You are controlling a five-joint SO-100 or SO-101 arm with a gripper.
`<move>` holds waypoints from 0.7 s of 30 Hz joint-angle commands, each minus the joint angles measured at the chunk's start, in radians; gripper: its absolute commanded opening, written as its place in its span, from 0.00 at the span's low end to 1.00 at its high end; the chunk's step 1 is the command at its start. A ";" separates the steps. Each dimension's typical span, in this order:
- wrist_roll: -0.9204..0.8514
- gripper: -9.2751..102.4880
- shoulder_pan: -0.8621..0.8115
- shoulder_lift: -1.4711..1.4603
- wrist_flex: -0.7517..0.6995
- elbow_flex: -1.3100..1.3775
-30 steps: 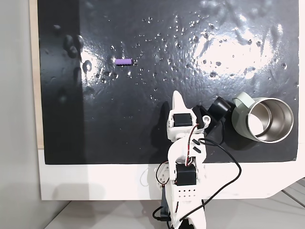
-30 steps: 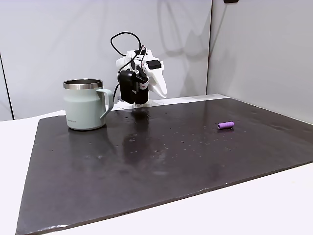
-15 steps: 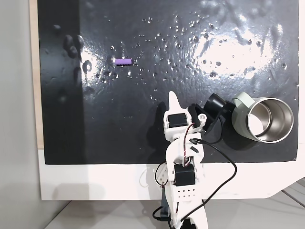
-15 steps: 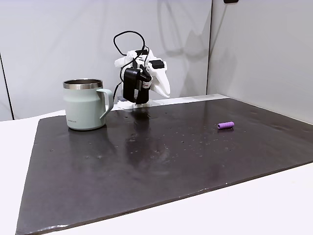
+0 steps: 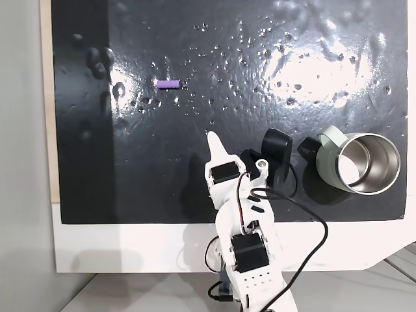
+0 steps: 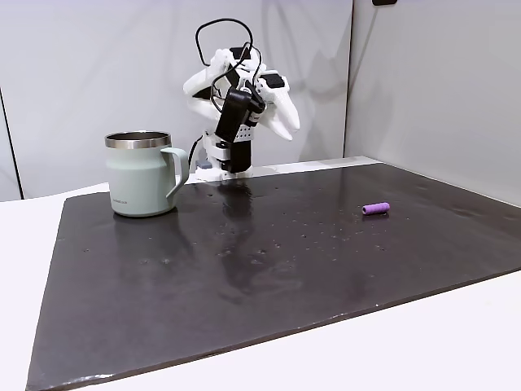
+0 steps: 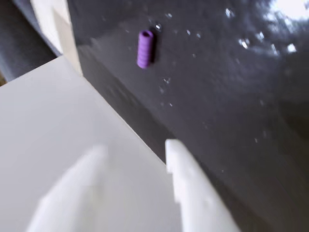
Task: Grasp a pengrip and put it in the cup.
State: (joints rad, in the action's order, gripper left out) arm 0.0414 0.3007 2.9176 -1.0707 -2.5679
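Pale grey walls are seen behind a white table (image 6: 456,326) on which a glossy black mat (image 6: 269,252) is spread, its surface dotted with small shiny bumps. On this mat the pengrip (image 5: 168,84) is seen lying on its side in a fixed view from above, toward the upper left of the mat; in a fixed view from the side the same pengrip (image 6: 375,208) is found at the right, and in the wrist view (image 7: 144,49) it is shown near the top, lying flat with one open end turned upward in the picture. Nothing is touching it.

Well apart from it, the cup (image 5: 361,163) is stood upright near the mat's right edge in the fixed view from above, its steel inside visible and its handle turned toward the arm. In the side view the cup (image 6: 140,174) is placed at the left, with the handle pointing right.

Between the two, nearer the pengrip, the gripper (image 5: 214,138) is held above the mat, raised clear of the surface in the side view (image 6: 289,130), and carried by the white arm (image 5: 237,214) rising from the table's near edge. The fingers are parted; two blurred white finger (image 7: 193,193) shapes are shown in the wrist view, and nothing is seen held between them.
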 commanded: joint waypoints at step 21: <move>0.580 0.32 0.138 -1.321 -0.388 1.416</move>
State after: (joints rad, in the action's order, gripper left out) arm 0.5829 0.4096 1.6904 -1.4435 -1.3208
